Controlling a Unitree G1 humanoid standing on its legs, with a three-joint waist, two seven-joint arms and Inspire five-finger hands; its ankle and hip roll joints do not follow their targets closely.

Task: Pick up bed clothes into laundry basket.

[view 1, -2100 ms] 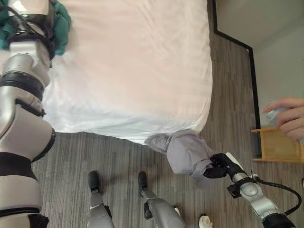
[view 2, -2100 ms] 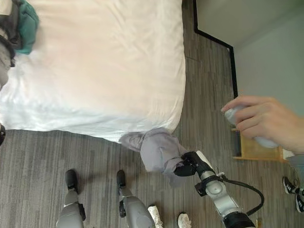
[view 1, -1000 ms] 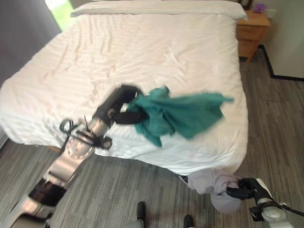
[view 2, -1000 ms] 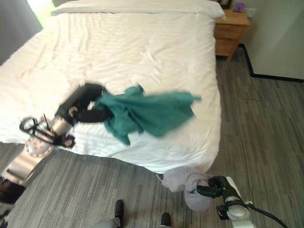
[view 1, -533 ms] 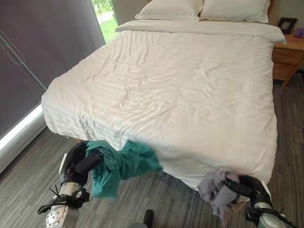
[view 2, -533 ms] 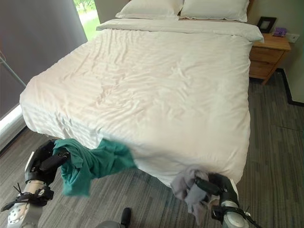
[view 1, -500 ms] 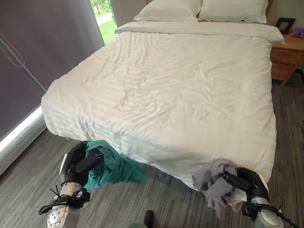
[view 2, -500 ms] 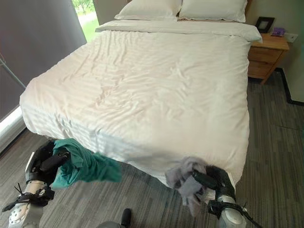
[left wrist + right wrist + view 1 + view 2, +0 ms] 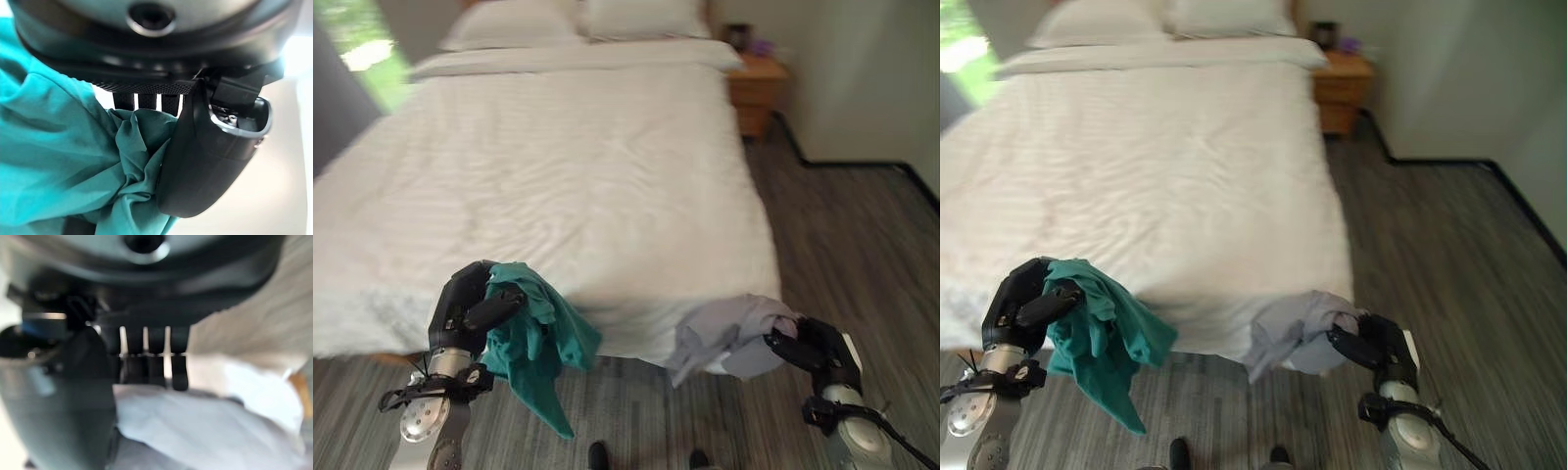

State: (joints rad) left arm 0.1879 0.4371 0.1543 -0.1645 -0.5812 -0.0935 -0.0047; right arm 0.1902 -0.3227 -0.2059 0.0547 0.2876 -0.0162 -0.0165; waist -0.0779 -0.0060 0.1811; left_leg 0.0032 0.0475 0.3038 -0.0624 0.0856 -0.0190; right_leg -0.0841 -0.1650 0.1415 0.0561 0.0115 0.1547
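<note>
Soft matt teal cloth (image 9: 533,338), limp grey cloth (image 9: 729,338), smooth white bed (image 9: 558,166) linen, wood-grain floor (image 9: 847,235), wooden nightstand (image 9: 756,88).

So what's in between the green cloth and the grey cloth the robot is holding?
In the left eye view, just the white bed's front edge lies between the green cloth and the grey cloth, with floor below.

Daylight enters from the window (image 9: 357,44) at the far left and washes the bed (image 9: 558,166) pale — the pillows look soft and smeared. The right wrist view is strongly blurred, while the left wrist view is sharper, with bright glare behind.
</note>
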